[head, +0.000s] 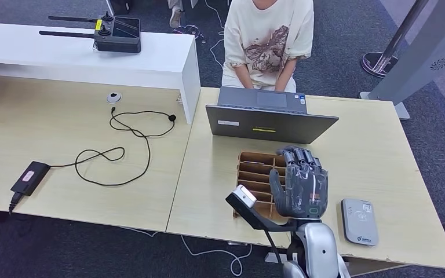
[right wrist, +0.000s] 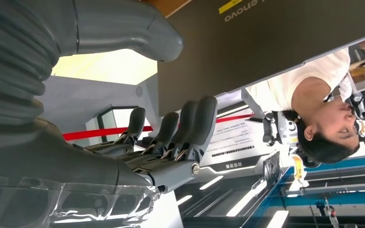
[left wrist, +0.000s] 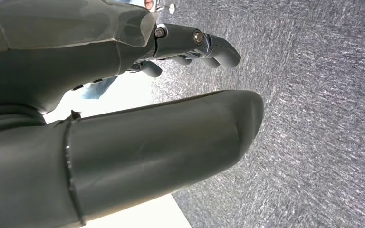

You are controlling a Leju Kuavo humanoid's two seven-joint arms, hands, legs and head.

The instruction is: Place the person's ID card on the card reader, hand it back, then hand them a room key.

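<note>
the right hand (head: pixel 301 185) hovers empty, fingers spread, over the slotted wooden card tray (head: pixel 255 174). the left hand (left wrist: pixel 123 118) holds nothing. no id card visible; card reader (head: pixel 360 221) lies beside. best present the palm towards the person (head: pixel 268 43), steady.

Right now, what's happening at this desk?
The robot's right hand is raised open above a brown slotted tray, holding nothing. A grey card reader lies beside it with no card on it. A person sits behind a laptop. The left hand hangs over carpet, holding nothing.
</note>
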